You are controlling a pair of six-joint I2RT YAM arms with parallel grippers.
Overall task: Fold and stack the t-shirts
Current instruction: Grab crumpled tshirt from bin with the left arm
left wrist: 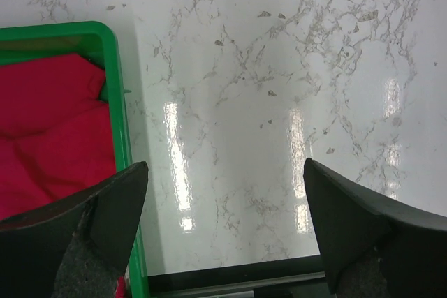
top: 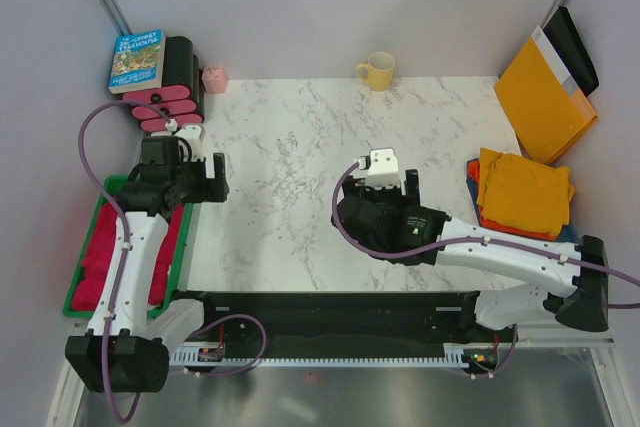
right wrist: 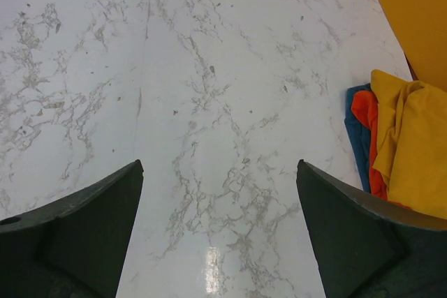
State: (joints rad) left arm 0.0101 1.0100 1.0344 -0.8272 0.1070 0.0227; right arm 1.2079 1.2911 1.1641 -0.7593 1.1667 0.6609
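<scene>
A crimson red t-shirt [top: 100,247] lies in the green crate [top: 84,247] at the table's left edge; it also shows in the left wrist view [left wrist: 49,137]. A stack of folded t-shirts sits at the right: mustard-yellow [top: 523,190] on top, orange-red [top: 500,219] and blue under it. The right wrist view shows the mustard-yellow [right wrist: 415,151], orange-red [right wrist: 364,113] and blue [right wrist: 360,151] shirts at its right edge. My left gripper [left wrist: 223,221] is open and empty over bare table beside the crate. My right gripper [right wrist: 220,228] is open and empty over the middle of the table.
A stiff orange-yellow envelope [top: 543,99] leans at the back right. A yellow mug [top: 378,70] and a small pink cup [top: 214,78] stand at the back. A book [top: 137,59] rests on a black chest with pink drawers [top: 165,107] at the back left.
</scene>
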